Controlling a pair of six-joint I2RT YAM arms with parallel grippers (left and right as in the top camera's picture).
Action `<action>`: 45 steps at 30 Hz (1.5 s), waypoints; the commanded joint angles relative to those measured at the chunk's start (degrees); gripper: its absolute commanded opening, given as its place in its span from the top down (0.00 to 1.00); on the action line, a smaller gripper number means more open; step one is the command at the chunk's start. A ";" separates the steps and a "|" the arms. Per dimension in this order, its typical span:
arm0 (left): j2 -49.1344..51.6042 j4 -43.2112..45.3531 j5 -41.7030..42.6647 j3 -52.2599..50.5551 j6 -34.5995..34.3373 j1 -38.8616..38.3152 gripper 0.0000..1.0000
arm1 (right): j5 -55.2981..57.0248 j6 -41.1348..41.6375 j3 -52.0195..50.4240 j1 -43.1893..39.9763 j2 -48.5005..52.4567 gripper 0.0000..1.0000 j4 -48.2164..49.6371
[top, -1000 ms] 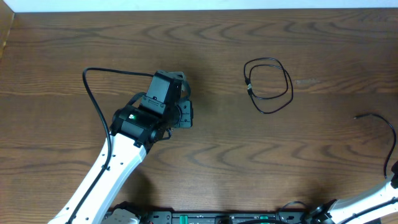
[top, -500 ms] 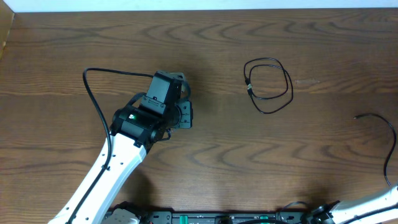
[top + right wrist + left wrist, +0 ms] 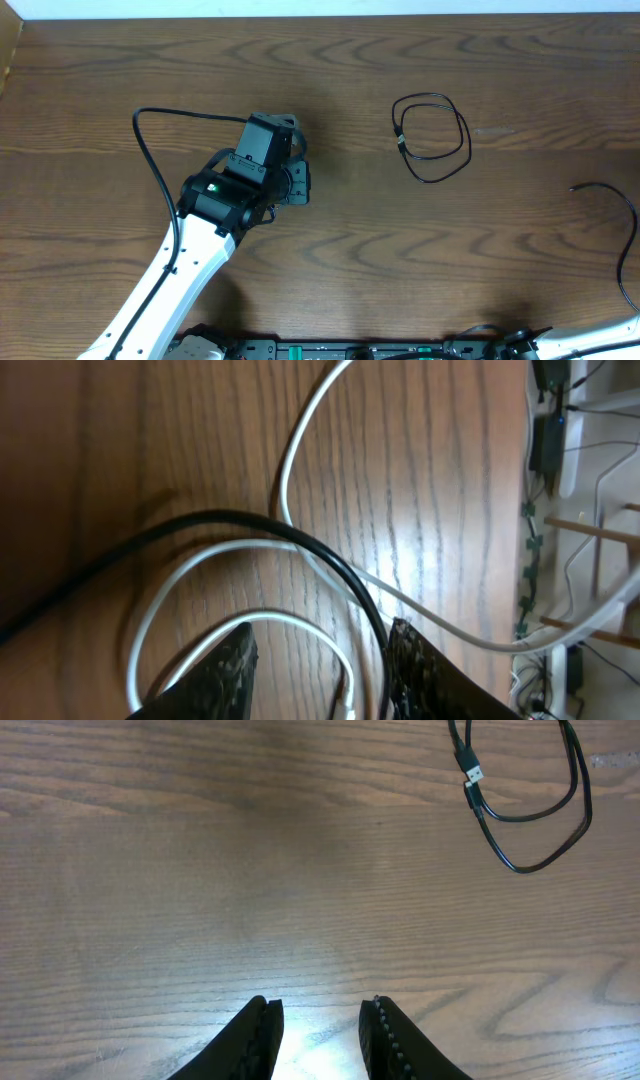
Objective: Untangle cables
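overhead: table [image 3: 350, 270] is bare wood across the centre, lower middle and top strip, free to pass. only loose obstacle is the black cable [image 3: 432, 138] loop, upper right of centre. left arm [image 3: 195, 240] fills lower left, its lead [image 3: 190, 114] arcing out at upper left. a dark lead [image 3: 630, 210] curves in at right edge. left wrist: bare wood ahead of left gripper [image 3: 320, 1010], fingers apart, loop well off at upper right. right wrist: right gripper [image 3: 320, 640] crowded, white cable [image 3: 285, 465] and a thicker black cord [image 3: 220, 516] cross just ahead of its spread fingers.

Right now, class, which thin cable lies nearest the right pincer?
The white cable, looping by the right pincer; the black cable lies coiled mid-table.
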 commanded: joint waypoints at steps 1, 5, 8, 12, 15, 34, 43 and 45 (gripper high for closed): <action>-0.94 0.04 -0.76 -0.26 1.16 -0.17 0.69 | -0.11 -0.07 -2.95 -1.49 0.44 0.60 2.75; -0.94 0.07 -0.76 -0.26 1.18 -0.17 0.69 | -0.11 -0.70 -4.15 -2.91 0.44 0.60 5.03; -0.94 0.24 -0.76 -0.26 1.18 -0.15 0.69 | -0.11 -0.70 -4.26 -4.20 0.44 0.60 5.66; -0.94 1.40 -0.79 -0.26 1.18 -0.17 0.69 | -0.17 -1.14 -4.28 -5.64 0.44 0.59 6.43; -0.94 2.43 -0.76 -0.26 1.18 -0.17 0.69 | -0.17 -1.16 -4.28 -6.38 0.44 0.59 6.62; -0.94 3.17 -0.76 -0.26 1.18 -0.17 0.69 | -5.38 -5.27 -4.33 -6.45 0.76 0.58 9.88; -0.94 3.80 -0.76 -0.26 1.18 -0.17 0.69 | -6.60 -6.01 -4.33 -6.34 5.55 0.58 10.12; -0.94 3.82 -0.76 -0.26 1.18 -0.17 0.69 | -6.80 -6.01 -4.33 -6.29 5.88 0.73 10.14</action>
